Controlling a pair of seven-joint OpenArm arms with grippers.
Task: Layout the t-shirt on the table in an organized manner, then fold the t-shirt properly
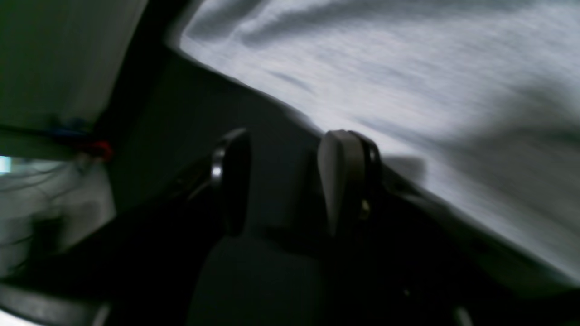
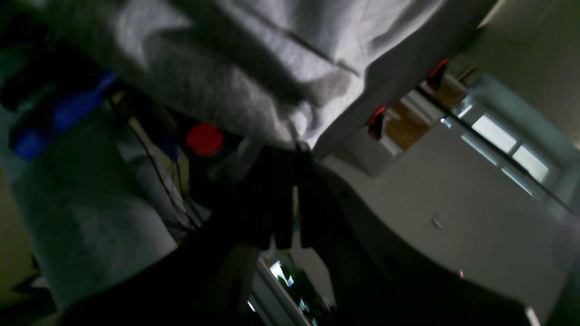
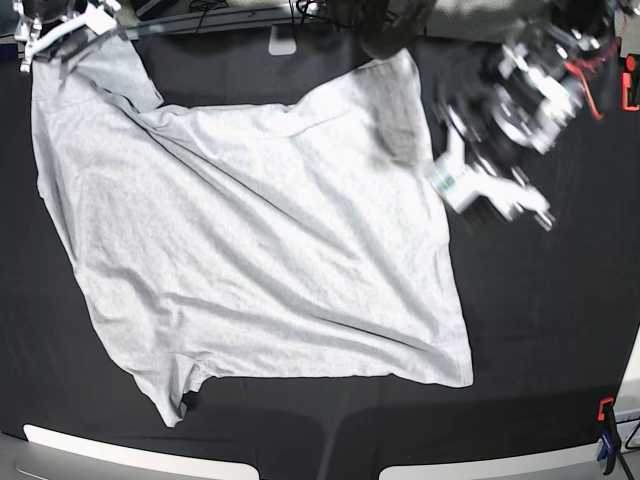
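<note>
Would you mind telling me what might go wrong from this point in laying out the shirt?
1. The right hand pinches only a small bit of the t-shirt at its far corner; a further pull might slip it free or drag the whole shirt askew.
2. The left hand is open over the bare table beside the shirt's edge, holding nothing, so that side could stay creased.
3. The near sleeve looks tucked under, which may spoil the fold.

We cannot read any words, numbers or signs on the t-shirt (image 3: 250, 240) or anywhere else here.
</note>
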